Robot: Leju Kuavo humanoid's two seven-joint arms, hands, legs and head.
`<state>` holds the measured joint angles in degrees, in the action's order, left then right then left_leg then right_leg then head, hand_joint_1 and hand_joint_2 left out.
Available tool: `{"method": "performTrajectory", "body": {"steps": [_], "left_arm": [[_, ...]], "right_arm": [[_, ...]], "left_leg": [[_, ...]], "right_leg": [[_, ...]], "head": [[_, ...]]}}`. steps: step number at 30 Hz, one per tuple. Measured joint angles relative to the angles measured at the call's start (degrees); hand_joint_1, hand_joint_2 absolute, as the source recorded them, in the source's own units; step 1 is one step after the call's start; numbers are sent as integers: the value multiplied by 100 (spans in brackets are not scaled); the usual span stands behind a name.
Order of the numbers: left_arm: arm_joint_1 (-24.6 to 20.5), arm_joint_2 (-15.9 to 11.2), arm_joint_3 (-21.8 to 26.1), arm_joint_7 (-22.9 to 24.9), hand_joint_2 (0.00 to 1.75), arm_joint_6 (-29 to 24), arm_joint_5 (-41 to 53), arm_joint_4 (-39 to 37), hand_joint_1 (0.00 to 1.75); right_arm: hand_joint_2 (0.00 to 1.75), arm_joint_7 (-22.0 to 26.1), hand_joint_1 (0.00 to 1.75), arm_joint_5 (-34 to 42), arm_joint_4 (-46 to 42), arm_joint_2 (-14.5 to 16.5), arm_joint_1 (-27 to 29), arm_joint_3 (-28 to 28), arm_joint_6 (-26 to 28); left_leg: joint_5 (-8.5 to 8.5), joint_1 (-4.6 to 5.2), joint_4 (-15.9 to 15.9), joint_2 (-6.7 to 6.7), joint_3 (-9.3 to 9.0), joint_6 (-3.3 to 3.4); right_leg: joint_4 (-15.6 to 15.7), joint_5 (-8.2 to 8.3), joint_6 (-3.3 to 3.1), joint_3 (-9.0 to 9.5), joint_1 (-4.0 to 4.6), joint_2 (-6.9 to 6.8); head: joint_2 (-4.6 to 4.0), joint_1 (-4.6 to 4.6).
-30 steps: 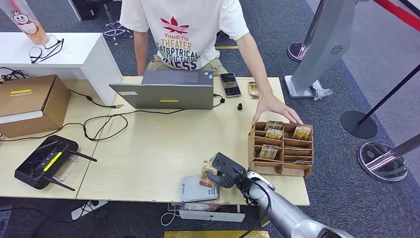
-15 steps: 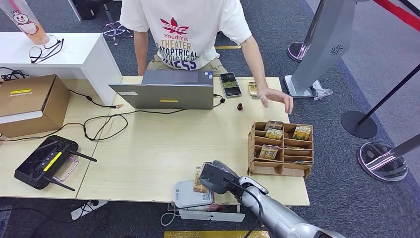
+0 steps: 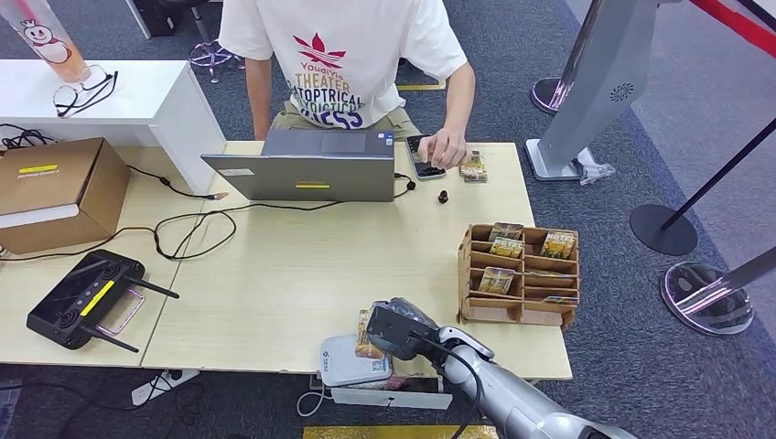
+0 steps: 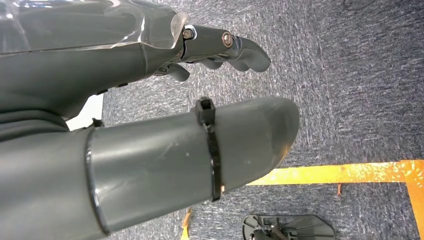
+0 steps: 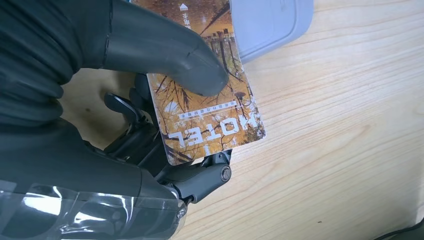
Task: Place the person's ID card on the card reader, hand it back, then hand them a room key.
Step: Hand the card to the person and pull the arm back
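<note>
— Where's the card (image 5: 210, 107) right now?

— In the robot's right hand (image 3: 395, 329), at the near edge of the table (image 3: 274, 274). The thumb (image 5: 165, 52) presses on its printed face and the darker fingers (image 5: 200, 175) sit underneath, so it's pinched between them. One end of the card lies over the grey card reader (image 3: 352, 361); the end marked HOTEL sticks out over bare wood.

— And the other hand?

— The left hand (image 4: 150, 100) hangs over the carpet, holding nothing, fingers loosely apart.

— The person?

— Across the table, behind the laptop (image 3: 307, 169). Their hand (image 3: 446, 146) rests on a phone (image 3: 423, 157), just beside a small stack of cards (image 3: 473, 167). The wooden card rack (image 3: 519, 274) stands near the robot's arm.
</note>
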<state>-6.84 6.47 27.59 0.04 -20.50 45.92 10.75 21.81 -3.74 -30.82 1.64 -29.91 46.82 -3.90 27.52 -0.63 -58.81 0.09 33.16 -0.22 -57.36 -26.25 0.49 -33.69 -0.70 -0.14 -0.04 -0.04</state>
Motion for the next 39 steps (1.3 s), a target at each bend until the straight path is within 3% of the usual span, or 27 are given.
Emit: {"method": "performTrajectory", "body": {"steps": [15, 39], "left_arm": [[3, 1, 1, 0, 0, 0, -38, 0, 0], [4, 16, -10, 22, 0, 48, -11, 0, 0]], "right_arm": [[175, 239, 175, 636, -186, 0, -3, -164, -10], [175, 362, 175, 1025, -2132, -256, 151, -1496, 425]], "left_leg": [[0, 0, 0, -1, 2, 0], [0, 1, 0, -1, 2, 0]], "right_leg": [[0, 0, 0, 0, 0, -1], [0, 0, 0, -3, 0, -1]], "head": [[0, 0], [0, 0]]}}
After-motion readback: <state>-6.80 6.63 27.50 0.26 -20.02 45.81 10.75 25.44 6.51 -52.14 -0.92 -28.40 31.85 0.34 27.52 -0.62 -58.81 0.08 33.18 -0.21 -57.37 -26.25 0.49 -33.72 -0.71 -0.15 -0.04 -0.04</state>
